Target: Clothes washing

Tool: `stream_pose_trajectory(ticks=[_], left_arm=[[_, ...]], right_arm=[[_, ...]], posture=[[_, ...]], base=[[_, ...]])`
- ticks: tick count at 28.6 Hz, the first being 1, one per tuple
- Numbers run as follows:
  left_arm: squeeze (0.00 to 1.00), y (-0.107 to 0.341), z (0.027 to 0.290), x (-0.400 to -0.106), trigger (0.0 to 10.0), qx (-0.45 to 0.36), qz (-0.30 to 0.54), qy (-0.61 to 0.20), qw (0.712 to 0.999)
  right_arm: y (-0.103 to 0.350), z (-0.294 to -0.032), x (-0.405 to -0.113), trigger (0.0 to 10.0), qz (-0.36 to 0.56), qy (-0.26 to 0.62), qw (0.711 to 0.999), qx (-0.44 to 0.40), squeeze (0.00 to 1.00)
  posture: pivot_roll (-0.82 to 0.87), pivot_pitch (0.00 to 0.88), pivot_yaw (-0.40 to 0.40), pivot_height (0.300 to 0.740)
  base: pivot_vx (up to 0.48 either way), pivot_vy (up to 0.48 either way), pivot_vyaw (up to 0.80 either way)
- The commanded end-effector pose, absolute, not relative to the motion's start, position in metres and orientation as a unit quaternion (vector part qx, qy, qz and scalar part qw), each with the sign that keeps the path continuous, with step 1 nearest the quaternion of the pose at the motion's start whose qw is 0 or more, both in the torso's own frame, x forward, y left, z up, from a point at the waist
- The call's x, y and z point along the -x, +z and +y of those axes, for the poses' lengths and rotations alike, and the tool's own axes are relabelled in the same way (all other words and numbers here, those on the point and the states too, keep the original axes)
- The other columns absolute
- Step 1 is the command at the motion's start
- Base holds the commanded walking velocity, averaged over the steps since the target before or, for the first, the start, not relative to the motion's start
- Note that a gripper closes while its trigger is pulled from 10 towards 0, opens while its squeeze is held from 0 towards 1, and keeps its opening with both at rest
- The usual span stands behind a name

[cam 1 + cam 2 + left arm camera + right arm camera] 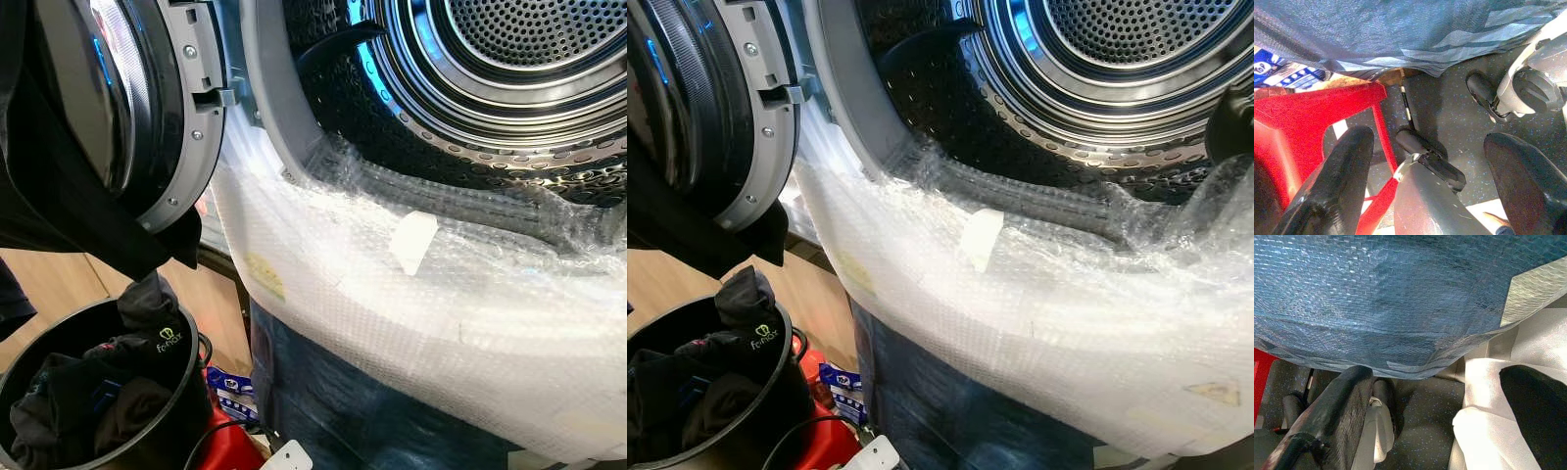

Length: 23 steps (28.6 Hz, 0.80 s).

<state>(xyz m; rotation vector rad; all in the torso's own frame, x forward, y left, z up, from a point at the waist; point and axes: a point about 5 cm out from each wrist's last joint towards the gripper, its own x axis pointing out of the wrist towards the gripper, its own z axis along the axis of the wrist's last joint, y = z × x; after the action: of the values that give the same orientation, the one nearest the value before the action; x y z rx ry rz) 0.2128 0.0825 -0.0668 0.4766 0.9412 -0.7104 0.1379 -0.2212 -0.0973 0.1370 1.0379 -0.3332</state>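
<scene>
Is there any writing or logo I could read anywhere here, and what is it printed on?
"fenix", as best it reads, with a small logo above it: on the black garment at the bucket's rim.
Blue and white packet on the floor by the red stool: it bears print that reads "TOP".
Yellowish sticker under the bubble wrap on the washing machine: blurred, unreadable.

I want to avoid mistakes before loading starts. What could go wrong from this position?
1. The bubble wrap covers the lower rim of the washer opening; clothes may snag on it.
2. A dark garment hangs over the open door and could slip outside the bucket.
3. The left gripper and right gripper hang open near the floor, beside a red stool that might obstruct lifting.
</scene>
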Motion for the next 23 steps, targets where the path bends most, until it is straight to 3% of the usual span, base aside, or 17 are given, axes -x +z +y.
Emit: stream_pose_trajectory(ticks=[1,6,17,23], left_arm=[[0.00,-0.038,0.105,-0.258,10.0,-0.119,0.374,-0.276,0.878],[0.00,-0.040,0.100,-0.254,10.0,-0.118,0.381,-0.286,0.871],[0.00,-0.043,0.095,-0.248,10.0,-0.098,0.387,-0.296,0.867],[0.00,-0.051,0.080,-0.234,10.0,-0.078,0.414,-0.329,0.845]], right_arm=[[-0.095,-0.200,-0.151,10.0,0.444,-0.177,0.862,-0.170,0.00],[-0.099,-0.196,-0.144,10.0,0.454,-0.183,0.853,-0.181,0.00],[-0.096,-0.200,-0.148,10.0,0.445,-0.174,0.862,-0.169,0.00],[-0.091,-0.210,-0.155,10.0,0.438,-0.164,0.876,-0.120,0.00]], posture=[[0.01,0.000,0.111,0.740],[0.00,0.000,0.108,0.740],[0.01,0.004,0.088,0.740],[0.01,0.000,0.038,0.740]], base=[[0.000,0.000,0.00],[0.000,0.000,0.00],[0.000,0.000,0.00],[0.000,0.000,0.00]])
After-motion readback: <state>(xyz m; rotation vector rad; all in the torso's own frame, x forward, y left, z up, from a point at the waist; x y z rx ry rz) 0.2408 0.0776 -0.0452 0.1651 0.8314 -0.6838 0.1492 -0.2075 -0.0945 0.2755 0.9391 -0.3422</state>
